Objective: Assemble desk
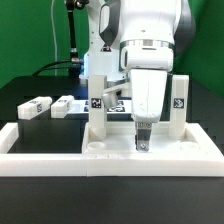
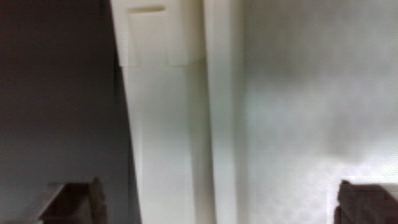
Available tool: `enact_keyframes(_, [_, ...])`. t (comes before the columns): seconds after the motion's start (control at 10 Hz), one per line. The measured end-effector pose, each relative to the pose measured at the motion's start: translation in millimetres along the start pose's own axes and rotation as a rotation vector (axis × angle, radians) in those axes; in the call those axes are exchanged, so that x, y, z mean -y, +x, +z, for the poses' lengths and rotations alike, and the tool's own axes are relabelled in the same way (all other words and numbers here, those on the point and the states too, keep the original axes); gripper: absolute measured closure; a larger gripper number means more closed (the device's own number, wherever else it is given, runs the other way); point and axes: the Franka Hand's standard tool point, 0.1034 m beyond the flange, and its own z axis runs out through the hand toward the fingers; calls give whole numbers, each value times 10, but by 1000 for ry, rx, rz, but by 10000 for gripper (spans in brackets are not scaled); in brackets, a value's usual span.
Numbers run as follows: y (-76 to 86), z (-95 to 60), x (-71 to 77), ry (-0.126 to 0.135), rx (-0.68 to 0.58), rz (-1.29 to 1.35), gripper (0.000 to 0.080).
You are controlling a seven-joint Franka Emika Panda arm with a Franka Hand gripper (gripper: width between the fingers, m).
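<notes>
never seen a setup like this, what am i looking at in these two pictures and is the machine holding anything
The big white machine is a robot arm putting together a small white plastic desk. The exterior view is shot from a camera off the arm. The desk top lies on the black table with two legs standing up from it; two more loose legs lie to the exterior view's left. The gripper points down at the top. The wrist view comes from a camera on the arm: a blurry close white part between dark fingertips. Nothing is gripped.
</notes>
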Motion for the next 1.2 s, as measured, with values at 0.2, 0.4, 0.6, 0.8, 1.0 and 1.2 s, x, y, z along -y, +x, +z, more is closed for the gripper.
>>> enact_keyframes(0.2, [-1,0,0,0,0,0,150])
enact_keyframes(0.4, [-22,-240,-97,16,13,3,150])
enact_keyframes(0.6, [-105,-710,-253,12,25,39,150])
enact_keyframes(0.8, [-180,-876,-355,-18,26,78,150])
enact_keyframes(1.0, [-168,-840,-326,-12,24,218,150])
enact_keyframes(1.2, [-183,-844,-328,-8,23,326,150])
